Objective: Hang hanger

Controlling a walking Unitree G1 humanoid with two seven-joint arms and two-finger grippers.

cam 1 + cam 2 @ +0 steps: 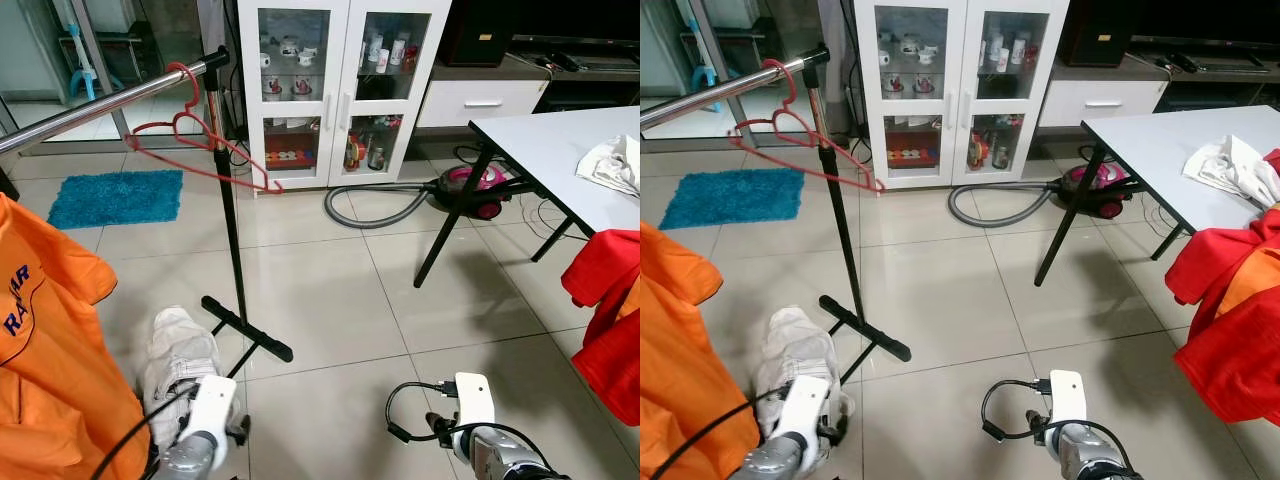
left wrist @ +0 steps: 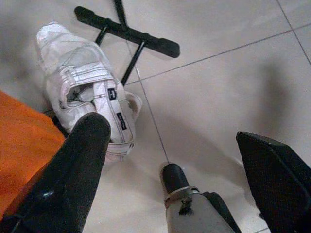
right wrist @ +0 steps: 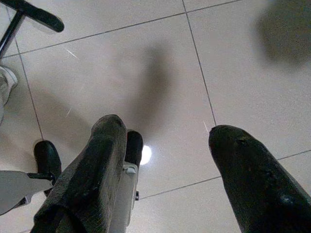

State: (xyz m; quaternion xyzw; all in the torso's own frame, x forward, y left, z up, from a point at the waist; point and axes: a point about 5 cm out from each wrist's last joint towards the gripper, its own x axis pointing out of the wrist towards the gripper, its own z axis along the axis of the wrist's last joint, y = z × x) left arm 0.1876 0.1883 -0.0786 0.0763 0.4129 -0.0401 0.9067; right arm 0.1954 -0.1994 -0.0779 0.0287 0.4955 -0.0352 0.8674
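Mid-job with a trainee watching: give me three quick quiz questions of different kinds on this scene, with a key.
1. True or false: the red hanger already hangs on the rail.
2. What lies on the floor by the rack's black foot? A) white garment B) towel C) bottle
3. Fill in: the left gripper and right gripper both point at the ____, fingers apart, holding nothing.

Key: 1 true; 2 A, the white garment; 3 floor.

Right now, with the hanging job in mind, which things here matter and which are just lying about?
For the job:
- red wire hanger, on the rail
- silver clothes rail on its black stand
- left gripper, open, low over the floor
- right gripper, open, low

Lying about:
- white garment
- pink vacuum cleaner
- blue rug
- white cloth on the grey table
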